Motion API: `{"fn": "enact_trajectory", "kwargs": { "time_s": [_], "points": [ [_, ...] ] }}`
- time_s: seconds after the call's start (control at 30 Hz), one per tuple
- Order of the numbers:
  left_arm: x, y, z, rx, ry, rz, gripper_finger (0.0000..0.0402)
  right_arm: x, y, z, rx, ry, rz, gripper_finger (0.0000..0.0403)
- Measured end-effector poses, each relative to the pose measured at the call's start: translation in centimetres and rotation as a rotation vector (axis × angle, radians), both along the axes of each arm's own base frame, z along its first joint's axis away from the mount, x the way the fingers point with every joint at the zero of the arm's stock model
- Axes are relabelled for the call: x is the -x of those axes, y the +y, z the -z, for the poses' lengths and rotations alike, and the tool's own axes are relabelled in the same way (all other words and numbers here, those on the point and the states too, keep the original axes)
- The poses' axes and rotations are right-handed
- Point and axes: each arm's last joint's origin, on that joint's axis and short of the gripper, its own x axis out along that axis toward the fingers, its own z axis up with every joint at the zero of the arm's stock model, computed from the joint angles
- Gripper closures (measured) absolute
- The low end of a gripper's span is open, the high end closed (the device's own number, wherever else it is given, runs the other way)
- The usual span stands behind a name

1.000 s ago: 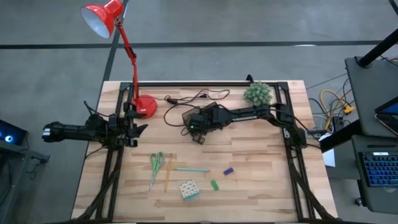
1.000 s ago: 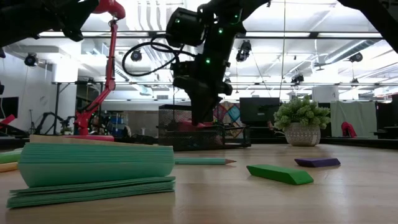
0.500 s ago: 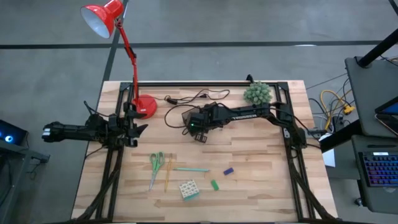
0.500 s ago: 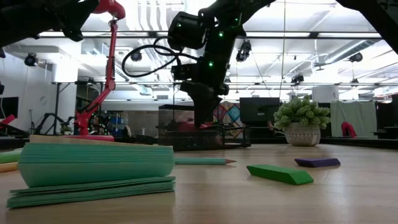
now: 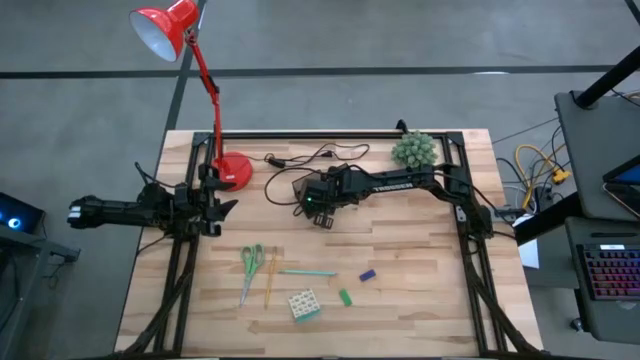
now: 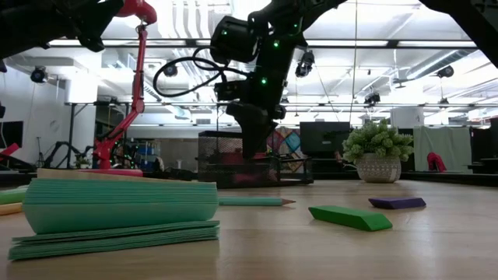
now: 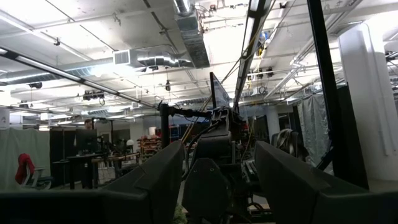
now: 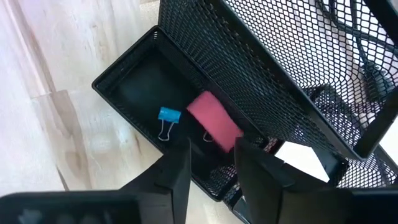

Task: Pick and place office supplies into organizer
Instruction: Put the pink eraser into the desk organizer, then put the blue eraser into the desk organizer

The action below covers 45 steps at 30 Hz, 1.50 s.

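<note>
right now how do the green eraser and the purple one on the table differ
The green eraser lies nearer the low camera and shows longer; the purple eraser lies farther back and shows shorter. From above, the green eraser sits nearer the cube, the purple eraser farther from it. Both lie flat on the bare table, untouched by either claw.

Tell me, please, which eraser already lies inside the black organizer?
The pink eraser, beside a blue binder clip in the organizer tray. The green eraser and purple eraser lie on the table.

Right tool [image 6: 254, 148] above black mesh organizer [image 6: 233, 167]; green eraser [image 6: 349, 218] foreground.
</note>
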Motion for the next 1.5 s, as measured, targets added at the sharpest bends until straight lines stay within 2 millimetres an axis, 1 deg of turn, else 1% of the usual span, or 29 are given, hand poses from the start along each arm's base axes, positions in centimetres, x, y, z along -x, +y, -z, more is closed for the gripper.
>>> {"fn": "enact_trajectory", "kwargs": {
  "time_s": [0.2, 0.33, 0.4, 0.47, 0.53, 0.67, 0.77, 0.87, 0.97, 1.03, 1.13, 1.27, 1.37, 1.5],
  "points": [
    [0.0, 0.0, 0.0, 0.000, 0.000, 0.000, 0.0214, 0.0, 0.0, -0.2, -0.014, -0.007, 0.034, 0.0282],
    [0.0, 0.0, 0.0, 0.000, 0.000, -0.001, 0.0214, -0.2, 0.8, -1.4, -0.096, -0.026, 0.055, 0.0287],
    [0.0, 0.0, 0.0, 0.000, 0.000, 0.000, 0.0214, -0.3, 1.6, -2.2, -0.152, -0.032, 0.045, 0.0290],
    [0.0, 0.0, 0.0, 0.000, 0.000, 0.000, 0.0214, -0.3, 2.8, -3.0, -0.180, -0.031, 0.044, 0.0291],
    [0.0, 0.0, 0.0, 0.000, 0.000, 0.000, 0.0214, -0.1, 4.3, -3.6, -0.194, -0.003, 0.007, 0.0289],
    [0.0, 0.0, 0.0, -0.001, 0.005, -0.001, 0.0214, 0.5, 8.1, -4.2, -0.166, 0.064, -0.084, 0.0270],
    [0.0, 0.0, 0.0, -0.001, 0.005, 0.000, 0.0214, 1.3, 11.1, -4.1, -0.133, 0.115, -0.149, 0.0245],
    [0.0, 0.0, 0.0, 0.000, 0.005, 0.000, 0.0214, 2.5, 14.0, -3.6, -0.118, 0.182, -0.211, 0.0218],
    [0.0, 0.0, 0.0, 0.000, 0.005, 0.000, 0.0214, 3.9, 16.4, -3.0, -0.122, 0.250, -0.233, 0.0199],
    [0.0, 0.0, 0.0, 0.000, 0.005, 0.000, 0.0214, 4.8, 17.8, -2.6, -0.144, 0.293, -0.247, 0.0194],
    [0.0, 0.0, 0.0, 0.000, 0.005, 0.000, 0.0214, 5.9, 19.6, -2.0, -0.146, 0.331, -0.267, 0.0195],
    [0.0, 0.0, 0.0, 0.000, 0.005, 0.000, 0.0214, 7.1, 21.5, -1.4, -0.128, 0.366, -0.331, 0.0202],
    [0.0, 0.0, 0.0, 0.000, 0.005, 0.000, 0.0214, 7.6, 22.4, -1.1, -0.121, 0.377, -0.362, 0.0206],
    [0.0, 0.0, 0.0, 0.000, 0.005, 0.000, 0.0214, 8.1, 22.7, -0.1, -0.102, 0.389, -0.405, 0.0209]
  ]
}}
